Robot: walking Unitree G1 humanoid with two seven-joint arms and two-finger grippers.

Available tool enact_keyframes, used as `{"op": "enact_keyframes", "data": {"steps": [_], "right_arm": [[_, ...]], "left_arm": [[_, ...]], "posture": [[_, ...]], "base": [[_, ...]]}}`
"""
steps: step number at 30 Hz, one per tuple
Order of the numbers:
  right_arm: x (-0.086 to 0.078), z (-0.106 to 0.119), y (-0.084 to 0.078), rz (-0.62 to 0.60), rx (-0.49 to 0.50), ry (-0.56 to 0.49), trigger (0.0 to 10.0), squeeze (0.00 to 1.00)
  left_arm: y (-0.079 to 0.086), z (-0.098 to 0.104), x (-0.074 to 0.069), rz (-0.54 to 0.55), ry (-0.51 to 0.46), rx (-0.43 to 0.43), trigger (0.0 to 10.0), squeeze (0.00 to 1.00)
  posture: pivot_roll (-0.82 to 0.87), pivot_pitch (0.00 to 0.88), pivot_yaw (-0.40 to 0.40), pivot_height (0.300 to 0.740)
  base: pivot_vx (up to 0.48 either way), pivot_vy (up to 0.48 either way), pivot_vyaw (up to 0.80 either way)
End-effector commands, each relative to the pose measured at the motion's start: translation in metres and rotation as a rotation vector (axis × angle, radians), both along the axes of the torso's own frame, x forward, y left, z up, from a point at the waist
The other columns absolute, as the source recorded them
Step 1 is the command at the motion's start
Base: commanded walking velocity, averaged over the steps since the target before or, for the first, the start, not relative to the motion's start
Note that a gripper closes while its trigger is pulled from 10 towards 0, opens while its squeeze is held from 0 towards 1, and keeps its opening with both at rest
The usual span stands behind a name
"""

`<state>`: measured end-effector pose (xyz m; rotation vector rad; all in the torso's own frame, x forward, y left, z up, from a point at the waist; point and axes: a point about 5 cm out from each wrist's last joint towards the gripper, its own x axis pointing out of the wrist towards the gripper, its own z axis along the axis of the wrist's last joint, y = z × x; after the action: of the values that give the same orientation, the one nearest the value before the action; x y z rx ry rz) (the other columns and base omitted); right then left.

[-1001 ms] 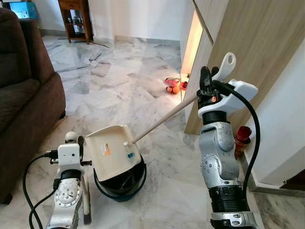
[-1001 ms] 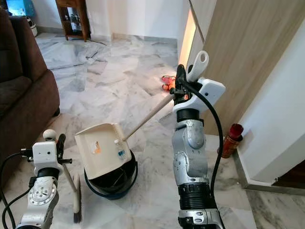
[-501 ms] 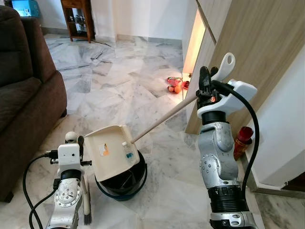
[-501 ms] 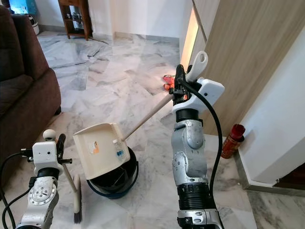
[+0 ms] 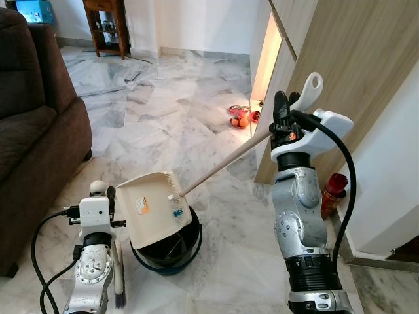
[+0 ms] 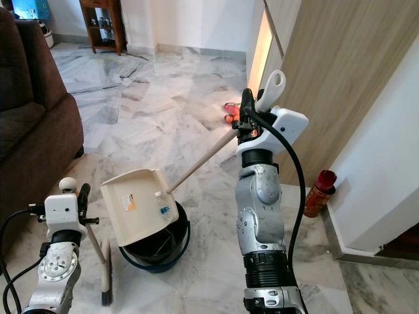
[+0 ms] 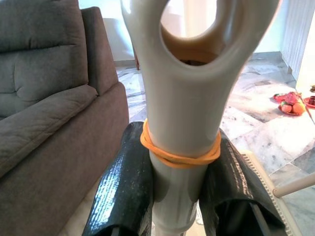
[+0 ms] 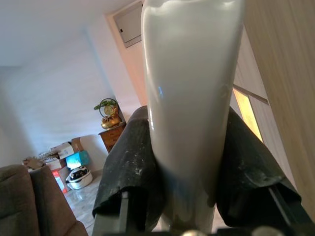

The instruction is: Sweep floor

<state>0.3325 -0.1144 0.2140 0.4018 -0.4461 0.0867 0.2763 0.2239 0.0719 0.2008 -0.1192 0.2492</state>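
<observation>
My right gripper (image 5: 283, 118) is raised at chest height, shut on the top of a long cream handle (image 5: 226, 161). That handle runs down to a cream dustpan (image 5: 154, 209), tilted over a black bucket (image 5: 167, 252) on the marble floor. A small clear-and-blue bit (image 5: 175, 206) sits in the pan near its lower side. My left gripper (image 5: 105, 193) is low on the left, shut on a long brush handle (image 7: 182, 113) that carries an orange rubber band. The brush head (image 6: 105, 288) rests on the floor beside the bucket. The right wrist view shows black fingers (image 8: 133, 167) clamping the cream handle (image 8: 189, 98).
A brown sofa (image 5: 33, 131) stands close on the left. A wooden panel (image 5: 340, 78) and a white wall rise on the right, with a red can (image 5: 334, 186) at their foot. Red and orange items (image 5: 239, 118) lie on the floor ahead. A wooden shelf (image 5: 108, 26) is at the far wall.
The camera has shifted a little. The dustpan stays tilted over the bucket, and both grippers keep their hold.
</observation>
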Motion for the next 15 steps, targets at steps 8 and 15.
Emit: {"op": "enact_keyframes", "data": {"steps": [8, 15], "right_arm": [[-0.013, 0.014, 0.018, -0.041, -0.22, -0.159, 10.0, 0.0], [-0.013, 0.013, 0.019, -0.05, -0.228, -0.166, 10.0, 0.0]], "left_arm": [[-0.008, 0.001, -0.003, -0.016, -0.028, -0.008, 10.0, 0.0], [-0.008, 0.001, -0.003, -0.015, -0.029, -0.007, 10.0, 0.0]], "posture": [[0.16, 0.0, -0.059, 0.74], [0.16, 0.0, -0.058, 0.74]], "base": [[0.0, 0.0, 0.0], [0.0, 0.0, 0.0]]}}
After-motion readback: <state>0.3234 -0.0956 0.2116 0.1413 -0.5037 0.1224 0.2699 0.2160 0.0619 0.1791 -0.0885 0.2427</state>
